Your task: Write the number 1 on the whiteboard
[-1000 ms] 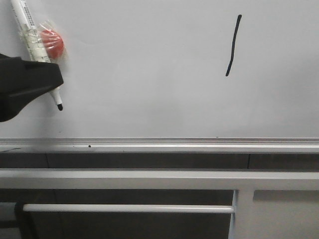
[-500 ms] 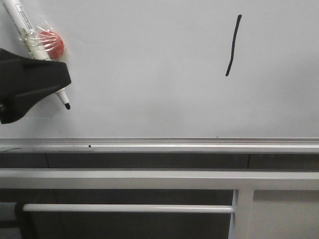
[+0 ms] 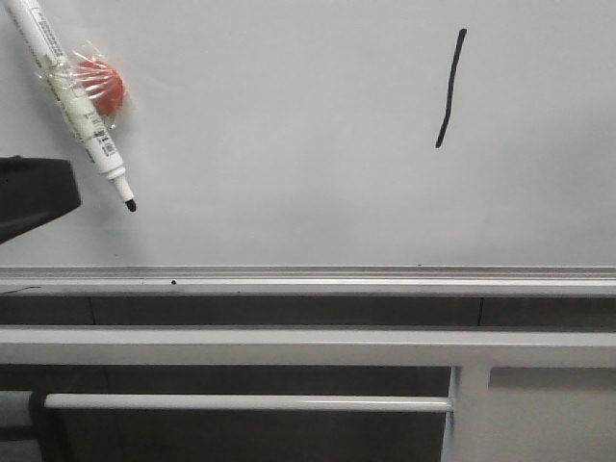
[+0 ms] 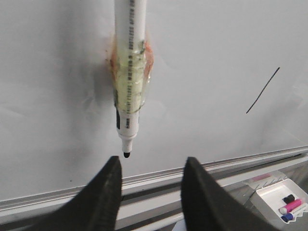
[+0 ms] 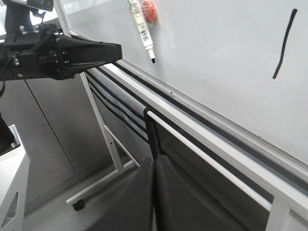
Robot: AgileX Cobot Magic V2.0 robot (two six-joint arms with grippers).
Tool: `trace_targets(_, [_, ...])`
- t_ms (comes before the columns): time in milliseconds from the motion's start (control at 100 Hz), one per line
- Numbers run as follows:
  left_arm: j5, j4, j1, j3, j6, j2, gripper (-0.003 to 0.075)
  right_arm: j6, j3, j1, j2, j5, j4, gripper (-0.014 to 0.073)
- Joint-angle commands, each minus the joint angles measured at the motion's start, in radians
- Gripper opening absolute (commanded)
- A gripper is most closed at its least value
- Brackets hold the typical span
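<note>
On whiteboard (image 3: 289,144): number 1 (image 3: 450,89) (slanted).

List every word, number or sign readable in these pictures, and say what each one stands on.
"1": a single slanted black marker stroke on the pale grey-white glossy whiteboard.
Black print along the barrel of the white marker pen fixed to the board with clear tape over a red round magnet: too small and blurred to read.
Barcode-like label near the pen's tip: unreadable.
Nothing else carries text.

Bare whiteboard (image 3: 289,144) lies between marker (image 3: 72,101) and number 1 (image 3: 449,89) — left gripper (image 4: 150,166) apart from marker
</note>
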Motion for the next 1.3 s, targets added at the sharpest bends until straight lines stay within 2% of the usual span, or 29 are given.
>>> trace_targets(0, [-0.238, 0.035, 0.002, 0.011, 0.038, -0.056, 0.0017, -0.004, -0.026, 0.001, 0.009, -0.013, 0.044, -0.0062])
trace_targets(20, [-0.241, 0.055, 0.002, 0.011, 0.037, -0.067, -0.0024, -0.004, -0.026, 0.001, 0.009, -0.013, 0.044, -0.0062])
trace_targets(190, [-0.241, 0.087, 0.002, 0.011, 0.059, -0.125, -0.0020, -0.004, -0.026, 0.001, 0.009, -0.011, 0.042, -0.0062])
trace_targets(260, [-0.239, 0.087, 0.002, 0.011, 0.103, -0.137, -0.0020, -0.004, -0.026, 0.001, 0.009, -0.011, 0.039, -0.0062])
trace_targets(370, [-0.234, 0.048, 0.002, 0.011, 0.245, -0.155, -0.0020, -0.004, -0.026, 0.001, 0.009, -0.011, 0.039, -0.0062])
trace_targets(490, [-0.211, -0.047, 0.002, 0.011, 0.257, -0.164, -0.0020, -0.004, -0.026, 0.001, 0.009, -0.007, 0.039, -0.0062])
trace_targets(630, [-0.206, 0.020, 0.002, 0.009, 0.367, -0.164, -0.0020, -0.006, -0.026, 0.001, 0.009, -0.007, 0.039, -0.0062])
trace_targets(1010, [-0.172, 0.032, 0.002, -0.071, 0.427, -0.164, -0.0020, -0.006, -0.026, 0.001, 0.009, -0.007, 0.039, -0.0062])
trace_targets(1120, [-0.094, 0.036, 0.002, -0.137, 0.444, -0.164, -0.0020, -0.006, -0.026, 0.001, 0.009, -0.007, 0.039, -0.0062])
trace_targets(1290, [0.148, 0.073, 0.002, -0.263, 0.494, -0.190, -0.0020, -0.006, -0.026, 0.001, 0.009, -0.007, 0.039, -0.0062])
